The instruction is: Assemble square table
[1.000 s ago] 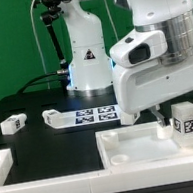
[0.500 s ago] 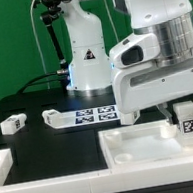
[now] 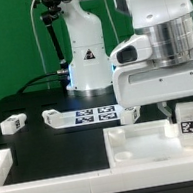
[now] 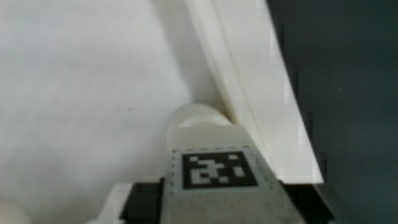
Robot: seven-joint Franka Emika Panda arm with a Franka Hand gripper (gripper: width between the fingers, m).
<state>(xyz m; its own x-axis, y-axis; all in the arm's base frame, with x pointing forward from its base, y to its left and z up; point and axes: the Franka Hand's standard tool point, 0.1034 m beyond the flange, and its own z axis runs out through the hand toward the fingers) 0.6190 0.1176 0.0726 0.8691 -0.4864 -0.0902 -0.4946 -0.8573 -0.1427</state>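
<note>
The white square table top lies at the exterior view's right front, raised rim up. A white leg block with a black-and-white tag stands upright over its right part. My gripper is shut on that leg from above. In the wrist view the leg runs between the dark pads out to the table top's rim, with the gripper closed around it. Whether the leg's end touches the top I cannot tell.
Two more tagged leg blocks lie on the black table at the exterior view's left. The marker board lies in front of the robot base. A white border rail runs along the front left.
The jaws have shut on the leg block. The arm has shifted slightly down.
</note>
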